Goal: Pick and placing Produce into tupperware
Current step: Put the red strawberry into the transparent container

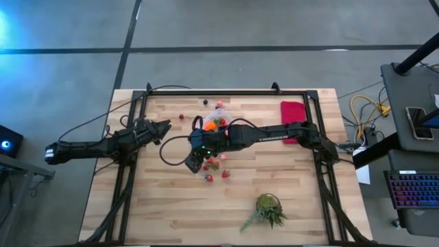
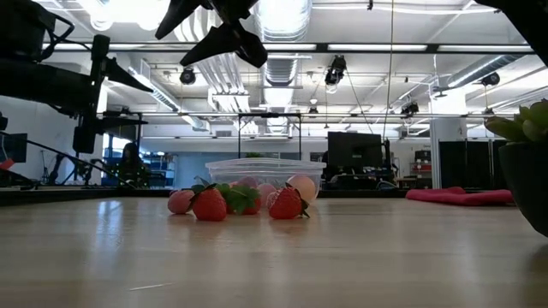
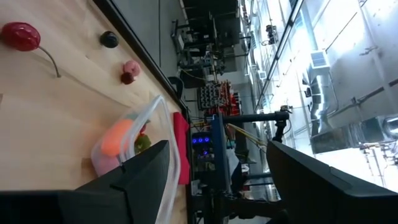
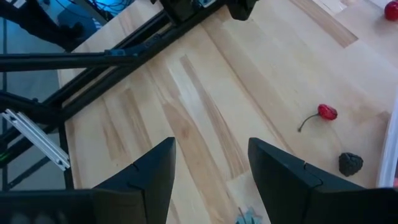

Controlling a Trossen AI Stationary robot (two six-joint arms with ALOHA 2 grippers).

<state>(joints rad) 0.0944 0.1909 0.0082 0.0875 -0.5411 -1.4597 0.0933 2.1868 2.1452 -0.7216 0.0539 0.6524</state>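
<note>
The clear tupperware (image 1: 214, 122) stands near the table's middle, toward the far edge, with an orange piece (image 3: 117, 138) and other produce inside. Red strawberries (image 1: 213, 165) lie on the wood just near of it; in the low view they are strawberries (image 2: 210, 204) in front of the tupperware (image 2: 265, 171). A cherry (image 4: 326, 112) and a dark berry (image 4: 350, 163) lie loose farther off. My right gripper (image 1: 194, 163) hovers open beside the strawberries, over bare wood (image 4: 211, 149). My left gripper (image 1: 164, 127) waits open left of the tupperware (image 3: 217, 146).
A magenta cloth (image 1: 293, 113) lies at the far right of the table. A green spiky plant (image 1: 269, 209) stands near the near edge. Loose pieces (image 1: 182, 116) dot the far side. Black frame rails (image 1: 127, 171) run along both sides. Bare wood lies near-left.
</note>
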